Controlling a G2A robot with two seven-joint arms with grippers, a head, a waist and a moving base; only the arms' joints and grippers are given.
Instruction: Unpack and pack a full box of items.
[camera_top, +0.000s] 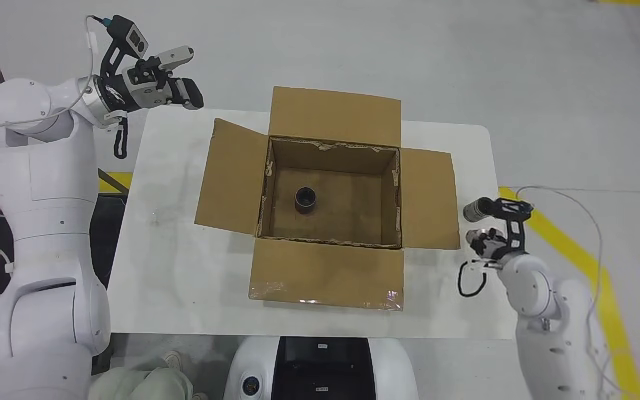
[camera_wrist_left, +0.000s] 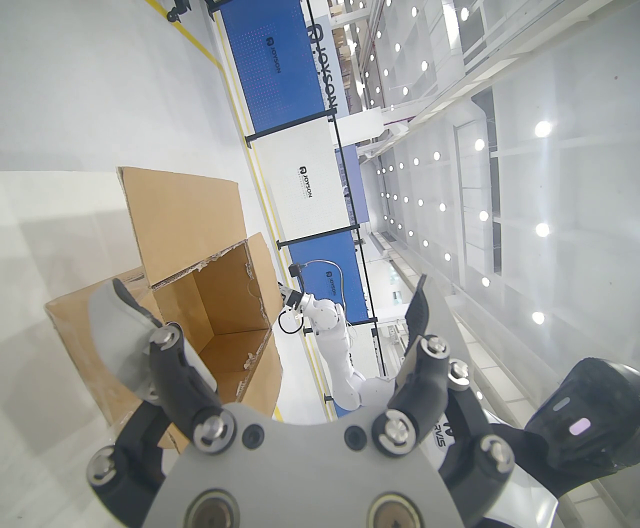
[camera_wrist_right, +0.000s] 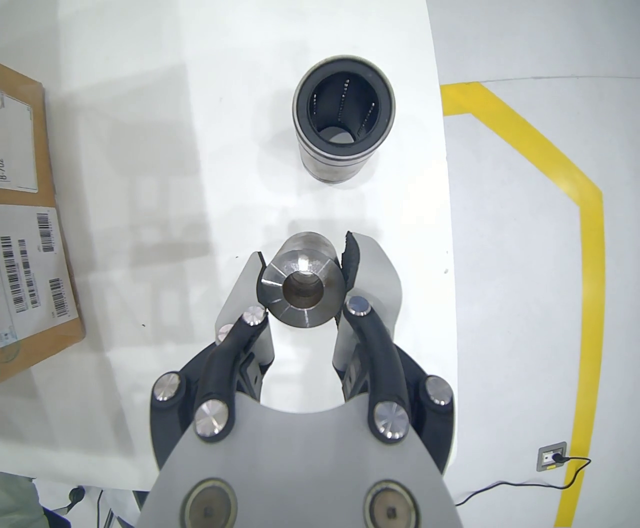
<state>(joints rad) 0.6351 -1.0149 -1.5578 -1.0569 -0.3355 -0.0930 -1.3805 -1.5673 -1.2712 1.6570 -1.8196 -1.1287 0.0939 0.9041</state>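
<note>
Slippage was the risk: the right tool (camera_wrist_right: 306, 260) gripped a smooth steel sleeve (camera_wrist_right: 302, 292) by its rounded sides near the table (camera_wrist_right: 225, 150) edge, and a swing could topple the bearing (camera_wrist_right: 342, 132) just beside it. The left tool (camera_wrist_left: 269, 290) hung spread, empty, well apart from the box (camera_top: 325, 275).

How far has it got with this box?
Hard to say whether it is emptying or filling. One black-rimmed cylinder stands out on the table, the right end effector grips a metal sleeve beside it, and one dark ring lies in the box. The left end effector is open and empty.
</note>
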